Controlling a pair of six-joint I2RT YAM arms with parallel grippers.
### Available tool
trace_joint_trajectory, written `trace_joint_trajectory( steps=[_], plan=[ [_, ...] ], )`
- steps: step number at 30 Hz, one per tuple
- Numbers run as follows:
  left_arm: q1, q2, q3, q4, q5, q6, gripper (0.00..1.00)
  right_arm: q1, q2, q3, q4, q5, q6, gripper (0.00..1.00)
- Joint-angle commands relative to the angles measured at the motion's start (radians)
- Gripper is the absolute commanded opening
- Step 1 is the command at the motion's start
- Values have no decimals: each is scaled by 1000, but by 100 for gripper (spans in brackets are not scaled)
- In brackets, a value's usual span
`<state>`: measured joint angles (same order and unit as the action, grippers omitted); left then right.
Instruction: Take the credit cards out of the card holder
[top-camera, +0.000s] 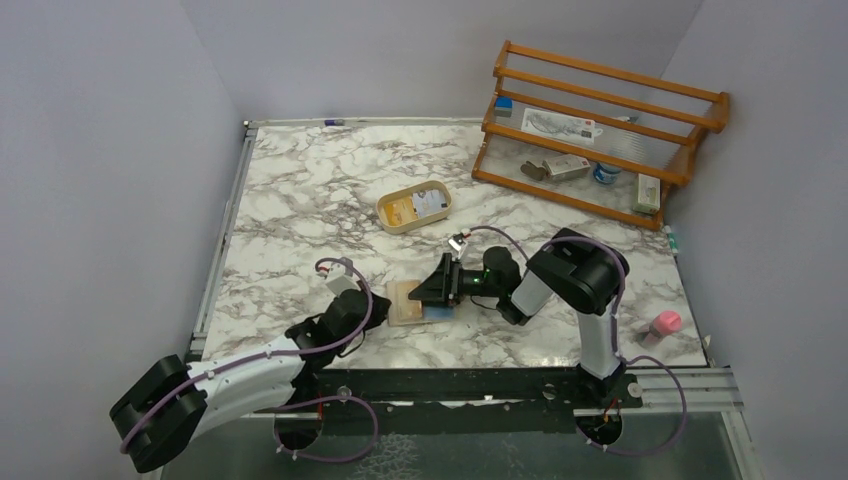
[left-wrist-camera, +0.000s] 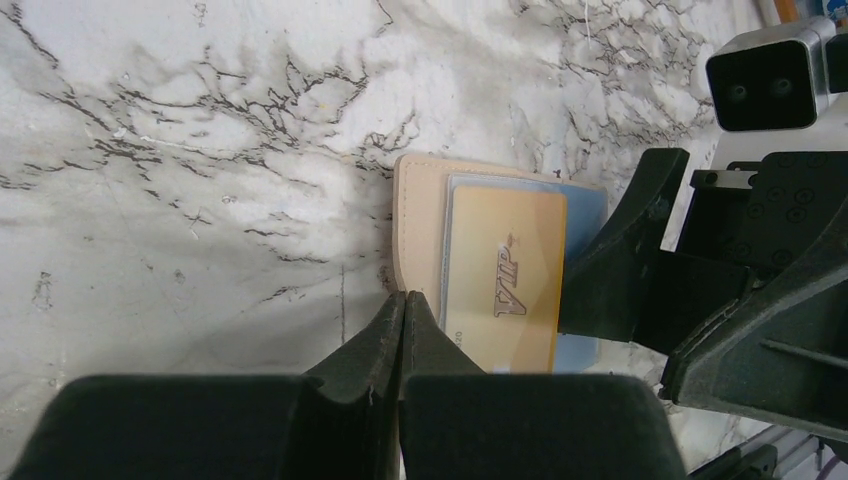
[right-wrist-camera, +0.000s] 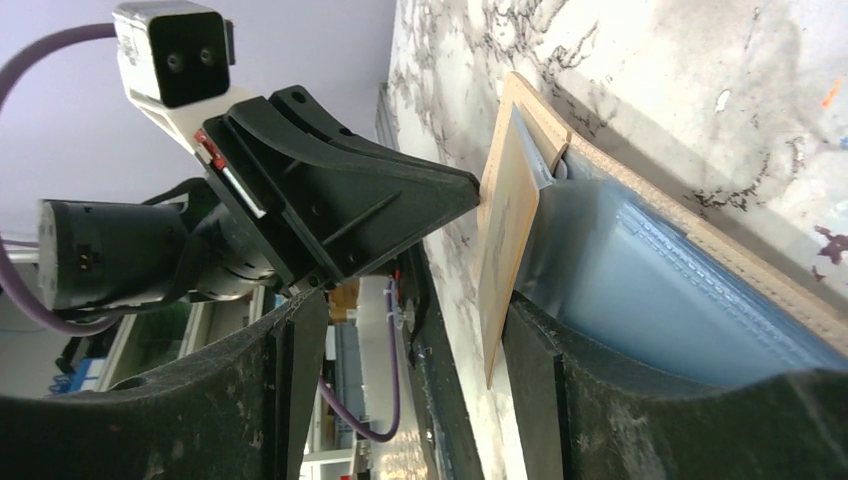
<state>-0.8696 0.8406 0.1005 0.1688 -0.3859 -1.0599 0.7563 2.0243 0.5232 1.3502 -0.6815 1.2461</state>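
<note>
We note the marble table (top-camera: 300, 200) with the card holder (top-camera: 405, 303) lying open and flat near the front edge, between the two arms. The left gripper (left-wrist-camera: 403, 325) has its jaws pressed fully together, empty, with the tip bearing on the holder's near edge. The right gripper (right-wrist-camera: 415, 320) stands with jaws apart, straddling the raised edge of the gold card (left-wrist-camera: 505, 275) but not clamped on it. The card sits partly in a pale blue pocket (right-wrist-camera: 640, 280).

Risks, as we judge them:
- If the left tip slips off the leather, the holder drags along with the card.
- If the right jaws close off-centre, the thin card bends or skids free.
- Pocket friction may also tug a second card loose.
</note>
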Motion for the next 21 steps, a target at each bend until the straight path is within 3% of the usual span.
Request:
trace_joint_trajectory(
  steps=[1, 6, 21],
  plan=[
    [15, 34, 30, 34, 27, 22, 0, -11, -73, -1, -139, -25, -99, 68],
    [21, 61, 39, 42, 35, 29, 0, -22, -113, 0, -264, -20, -164, 68],
    [44, 57, 32, 39, 48, 35, 0, -81, -120, -50, -250, -55, -174, 65]
  ],
)
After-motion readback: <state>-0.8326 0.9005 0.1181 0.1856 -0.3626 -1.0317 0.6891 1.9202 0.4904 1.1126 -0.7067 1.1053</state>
